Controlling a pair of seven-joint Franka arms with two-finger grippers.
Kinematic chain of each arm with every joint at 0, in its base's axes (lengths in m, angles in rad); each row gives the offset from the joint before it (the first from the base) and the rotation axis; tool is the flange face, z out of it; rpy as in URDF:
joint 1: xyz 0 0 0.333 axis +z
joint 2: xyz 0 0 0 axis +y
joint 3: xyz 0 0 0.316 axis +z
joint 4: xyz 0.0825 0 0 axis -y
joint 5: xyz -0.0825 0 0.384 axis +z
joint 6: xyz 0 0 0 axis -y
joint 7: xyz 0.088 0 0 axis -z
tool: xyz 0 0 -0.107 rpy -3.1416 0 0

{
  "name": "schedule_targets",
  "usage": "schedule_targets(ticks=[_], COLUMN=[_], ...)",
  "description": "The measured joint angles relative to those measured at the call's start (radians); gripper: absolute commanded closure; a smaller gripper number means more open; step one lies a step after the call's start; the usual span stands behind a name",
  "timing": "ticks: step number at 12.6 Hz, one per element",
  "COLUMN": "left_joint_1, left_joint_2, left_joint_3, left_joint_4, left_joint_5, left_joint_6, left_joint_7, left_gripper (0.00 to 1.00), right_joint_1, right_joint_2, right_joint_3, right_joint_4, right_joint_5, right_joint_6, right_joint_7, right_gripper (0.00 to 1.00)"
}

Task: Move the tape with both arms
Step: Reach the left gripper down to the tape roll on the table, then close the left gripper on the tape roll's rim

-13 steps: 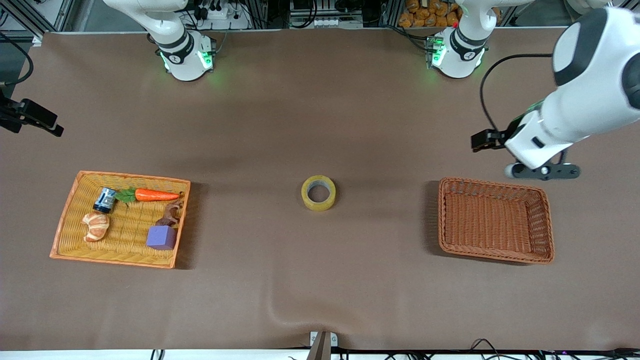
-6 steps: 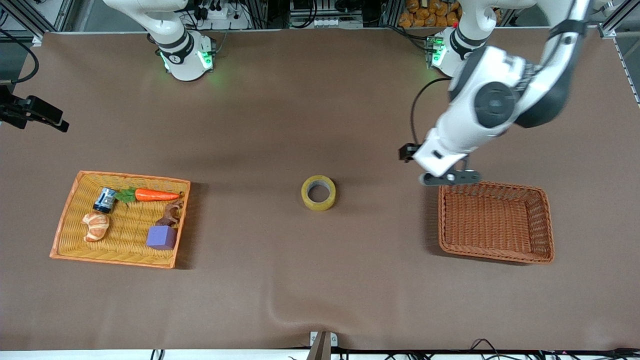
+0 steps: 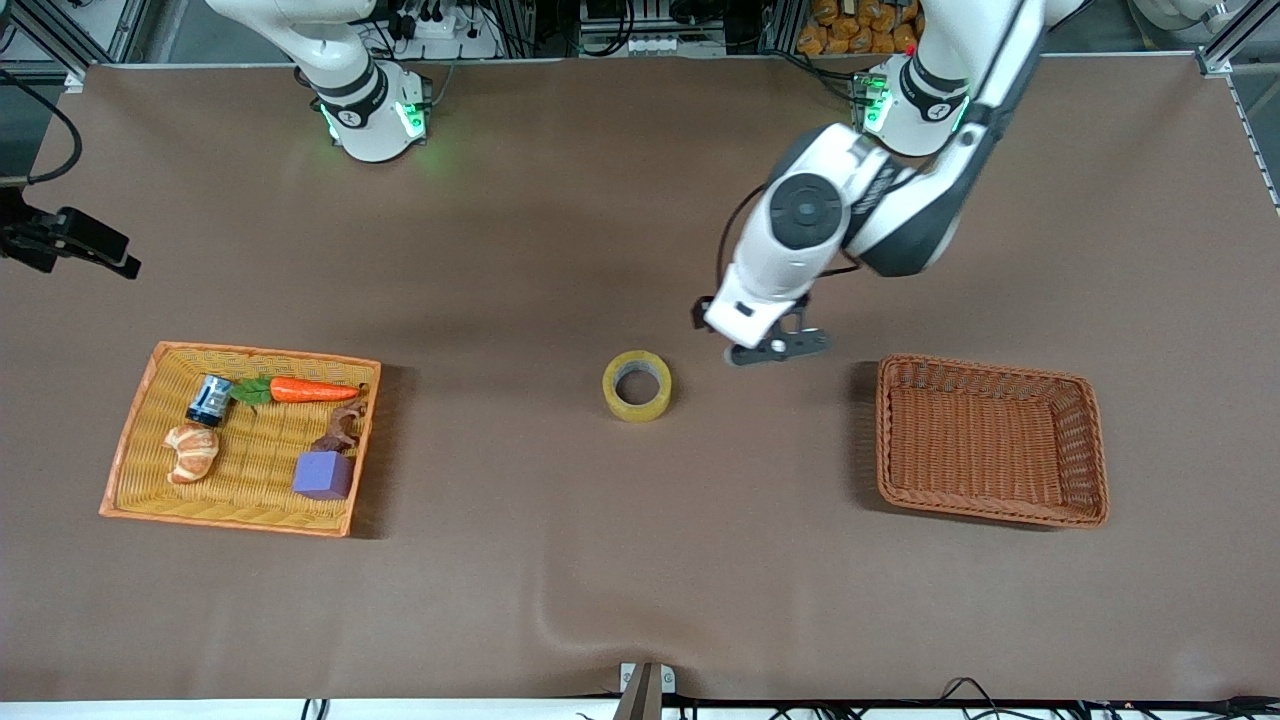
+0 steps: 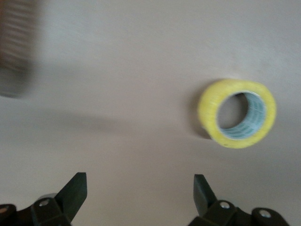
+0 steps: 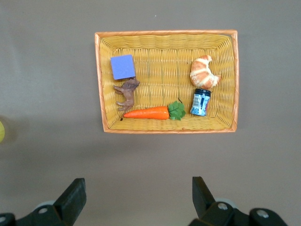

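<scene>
Tape (image 3: 637, 385) flat on the table (image 3: 620, 560) mid-way between the two baskets, nothing touching it. Left gripper (image 3: 775, 347) hangs over bare table between tape and the brown basket (image 3: 992, 442), fingers spread, empty; tape (image 4: 236, 113) shows in its wrist view ahead of the fingertips (image 4: 75, 188). Right gripper (image 5: 136, 197) is up high by the right arm's end, fingers spread and empty, yellow tray (image 5: 165, 39) with carrot (image 5: 146, 113), croissant (image 5: 203, 72), purple block (image 5: 123, 67) below it.
</scene>
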Motion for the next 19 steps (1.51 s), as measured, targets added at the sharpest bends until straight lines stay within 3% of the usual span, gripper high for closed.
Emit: schedule_targets(ticks=[5, 11, 12, 14, 15, 16, 19], left_joint_1=[-0.113, -0.16, -0.165, -0.174, -0.175, -0.175, -0.175], left_joint_2=[0.266, 0.379, 0.389, 0.409, 0.418, 0.426, 0.437], left_joint_3=[0.051, 0.075, 0.075, 0.076, 0.076, 0.077, 0.08], left_joint_4=[0.264, 0.306, 0.306, 0.307, 0.307, 0.307, 0.307], left_joint_5=[0.033, 0.046, 0.053, 0.057, 0.057, 0.057, 0.057], left_joint_6=[0.06, 0.1, 0.101, 0.108, 0.119, 0.128, 0.147], left_joint_7=[-0.134, -0.157, -0.164, -0.179, -0.191, -0.205, -0.215], left_gripper=[0.0, 0.01, 0.13, 0.66, 0.87, 1.0, 1.0], right_joint_1=[0.007, 0.009, 0.009, 0.009, 0.009, 0.009, 0.009], right_joint_2=[0.007, 0.007, 0.007, 0.007, 0.007, 0.007, 0.007], right_joint_3=[0.001, 0.002, 0.002, 0.002, 0.002, 0.002, 0.002], right_joint_4=[0.005, 0.007, 0.007, 0.007, 0.008, 0.008, 0.008], right_joint_5=[-0.012, -0.019, -0.019, -0.019, -0.02, -0.02, -0.02], right_joint_6=[0.005, 0.005, 0.005, 0.005, 0.005, 0.005, 0.005], right_joint_7=[0.001, 0.001, 0.001, 0.001, 0.001, 0.001, 0.001], right_gripper=[0.0, 0.0, 0.0, 0.0, 0.0, 0.0, 0.0])
